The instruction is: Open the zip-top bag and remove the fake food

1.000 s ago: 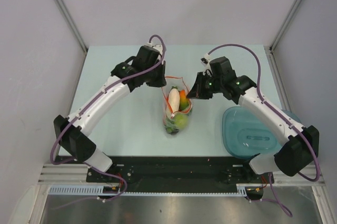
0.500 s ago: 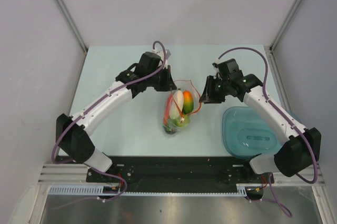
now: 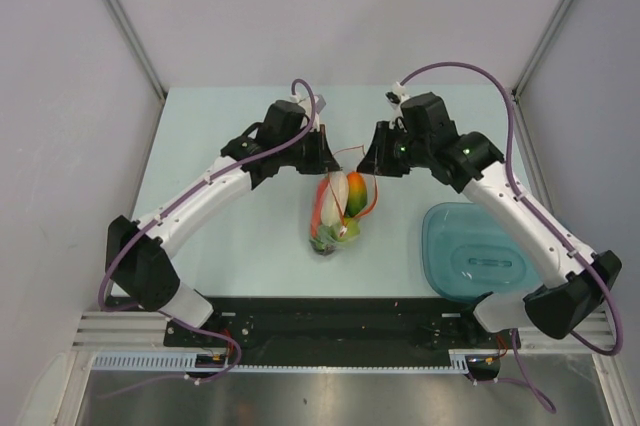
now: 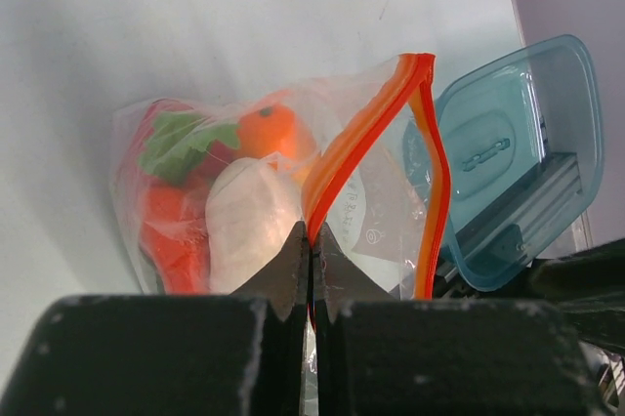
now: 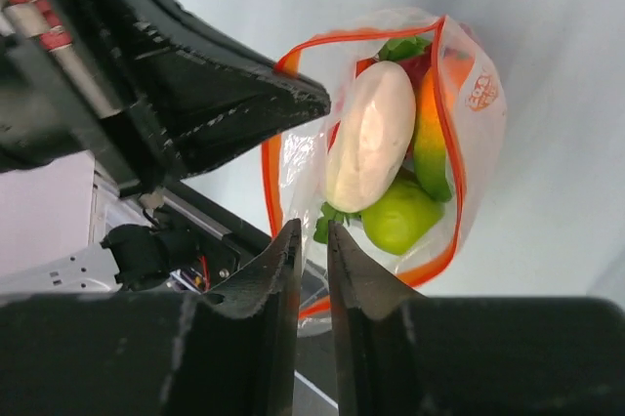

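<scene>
Left gripper (image 4: 311, 240) clamped the red-orange zip strip (image 4: 361, 133) of the floppy clear plastic zip-top bag (image 4: 376, 226). The right gripper (image 5: 311, 235) was slightly open. We judged the film light and slippery, so grip the strip.

Zip-top bag (image 4: 376, 211): clear plastic, red-orange zip strip (image 4: 356, 143) round the mouth, small orange printed logo.
Inside: white radish (image 5: 371, 138), green fruit (image 5: 400, 218), orange-and-green mango, pink-red dragon fruit (image 5: 422, 66) with green leaves.
Tray (image 3: 480, 251): translucent teal.
Table (image 3: 230, 236): pale blue-green.
Left arm (image 3: 200, 196), right arm (image 3: 520, 216): white shells, black joints, purple cables.
</scene>
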